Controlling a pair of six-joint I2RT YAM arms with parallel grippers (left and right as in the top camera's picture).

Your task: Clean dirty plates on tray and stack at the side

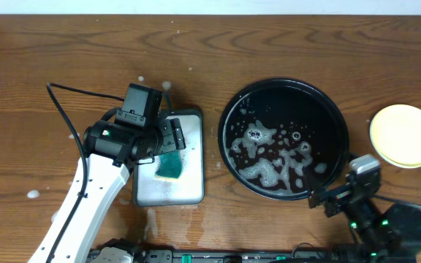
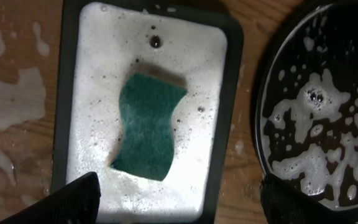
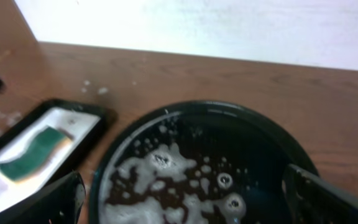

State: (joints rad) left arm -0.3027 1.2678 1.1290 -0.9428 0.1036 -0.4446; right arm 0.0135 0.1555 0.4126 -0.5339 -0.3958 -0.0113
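Left gripper and right gripper gape wide, empty; the yellow plate looks slick, light, brittle: best pinched at its rim.

A black round tray fills the lower centre, patches of white foam on its floor. At left, a rectangular tray holds a green sponge in suds. The right gripper stands spread wide, its fingers in the bottom corners.
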